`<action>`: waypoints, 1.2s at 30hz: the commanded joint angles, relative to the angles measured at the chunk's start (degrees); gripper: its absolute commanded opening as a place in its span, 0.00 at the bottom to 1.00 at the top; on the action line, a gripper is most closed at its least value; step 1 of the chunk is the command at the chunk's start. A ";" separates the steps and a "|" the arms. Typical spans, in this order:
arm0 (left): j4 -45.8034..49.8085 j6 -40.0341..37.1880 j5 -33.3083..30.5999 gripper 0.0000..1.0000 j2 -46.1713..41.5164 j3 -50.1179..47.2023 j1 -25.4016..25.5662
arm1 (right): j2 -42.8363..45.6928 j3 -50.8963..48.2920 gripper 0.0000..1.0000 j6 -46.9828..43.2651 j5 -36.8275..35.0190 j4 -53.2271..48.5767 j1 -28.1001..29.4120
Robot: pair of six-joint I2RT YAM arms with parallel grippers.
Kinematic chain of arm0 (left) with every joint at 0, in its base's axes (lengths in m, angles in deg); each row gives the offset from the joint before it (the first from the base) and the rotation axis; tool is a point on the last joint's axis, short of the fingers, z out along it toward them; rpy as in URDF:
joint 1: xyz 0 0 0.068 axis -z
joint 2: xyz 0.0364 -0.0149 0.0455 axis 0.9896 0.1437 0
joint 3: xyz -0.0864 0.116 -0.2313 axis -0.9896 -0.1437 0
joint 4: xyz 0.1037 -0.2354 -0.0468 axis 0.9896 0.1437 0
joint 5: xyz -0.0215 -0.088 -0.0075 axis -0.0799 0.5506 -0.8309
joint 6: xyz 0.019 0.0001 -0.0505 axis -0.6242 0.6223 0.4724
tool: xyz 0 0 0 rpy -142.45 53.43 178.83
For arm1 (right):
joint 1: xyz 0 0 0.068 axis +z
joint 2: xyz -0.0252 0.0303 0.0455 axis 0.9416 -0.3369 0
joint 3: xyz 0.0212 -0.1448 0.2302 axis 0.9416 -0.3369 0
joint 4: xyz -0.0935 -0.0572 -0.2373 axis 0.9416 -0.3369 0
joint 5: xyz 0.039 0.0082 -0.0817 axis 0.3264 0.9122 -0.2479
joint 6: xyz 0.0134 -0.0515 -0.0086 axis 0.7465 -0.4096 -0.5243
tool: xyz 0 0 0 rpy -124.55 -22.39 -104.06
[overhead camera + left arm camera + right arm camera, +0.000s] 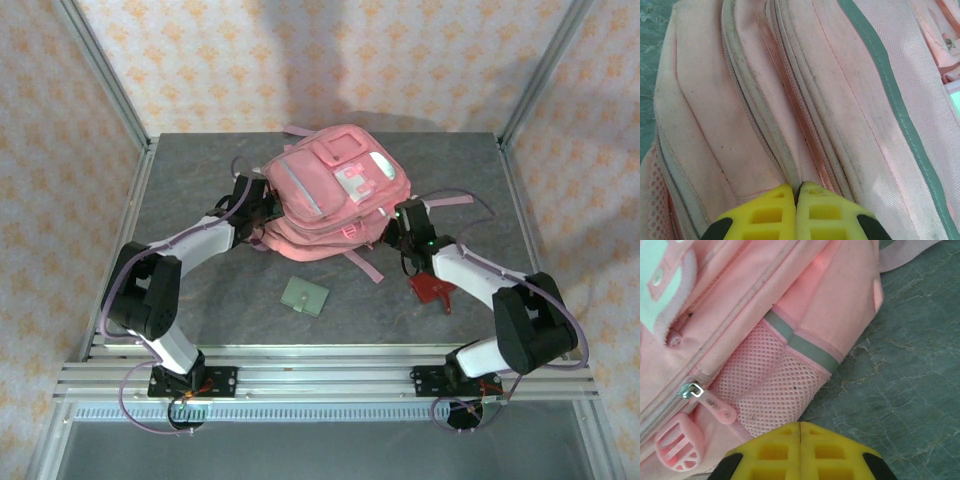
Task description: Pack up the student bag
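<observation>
Pink student bag [335,190] sits in the middle of the grey counter [200,290]. We have our left fingers [765,212] and right fingers [775,450] pressed together, one on each side of it.

Student bag [335,190] lies on table [190,180], centre, toward the far side. Left gripper [262,208] at bag's left flank; right gripper [398,222] at its right flank. Flat square item [305,296] near of bag. Small object [432,290] right of that, beside right arm.
</observation>
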 commanded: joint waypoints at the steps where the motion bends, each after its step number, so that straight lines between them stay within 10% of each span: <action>1: 0.52 -2.96 -3.94 0.00 0.60 3.12 -0.77 | 1.52 0.82 0.07 -0.45 2.93 1.13 0.11; 4: 1.06 -2.87 -5.16 0.03 -0.44 2.89 -0.99 | -0.04 3.13 0.25 -1.29 8.61 3.06 0.10; 9: 1.46 -1.80 -5.14 0.36 -3.98 0.94 -0.99 | -4.96 8.69 0.33 -1.61 15.24 4.65 0.10; 21: -7.81 7.99 -1.21 0.47 -11.66 -10.40 9.61 | -17.47 23.58 0.48 -4.39 12.51 0.01 -0.79; 28: -9.31 10.14 -2.91 0.47 -6.57 -9.02 14.58 | -28.68 34.69 0.24 -4.26 12.93 -7.82 -2.46; 36: -6.92 5.65 -11.06 0.46 -2.68 -6.96 14.05 | -26.01 23.66 0.13 -0.05 15.92 -3.37 -0.76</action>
